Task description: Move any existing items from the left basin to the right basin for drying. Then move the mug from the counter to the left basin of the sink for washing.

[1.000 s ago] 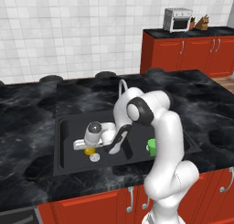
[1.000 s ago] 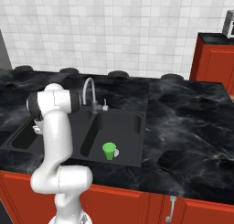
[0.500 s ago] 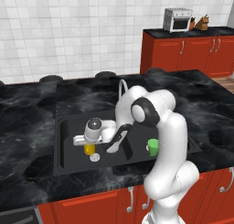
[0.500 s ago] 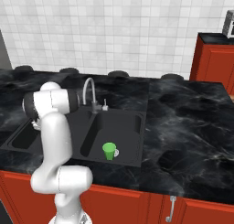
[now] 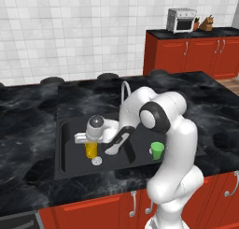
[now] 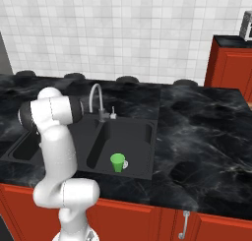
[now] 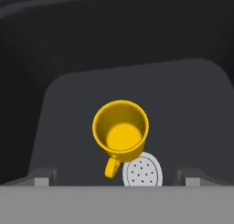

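The yellow mug (image 7: 121, 129) stands upright on the floor of the left basin (image 7: 192, 104), its handle next to the round silver drain (image 7: 142, 170). My gripper (image 7: 116, 178) hangs open straight above it, one fingertip on each side and neither touching it. From the left base view the mug (image 5: 91, 151) sits just under the gripper (image 5: 89, 139) in the left basin (image 5: 70, 153). The green cup (image 5: 157, 150) stands upright in the right basin (image 5: 144, 148); the right base view shows the cup (image 6: 117, 162) there too.
The curved silver faucet (image 6: 94, 98) rises behind the sink divider, close to my arm. Black marble counter (image 5: 28, 116) surrounds the sink. Red cabinets with a toaster oven (image 5: 181, 19) stand far back right.
The hand has risen slightly from the mug, jaws staying wide. The mug and the green cup have not moved.
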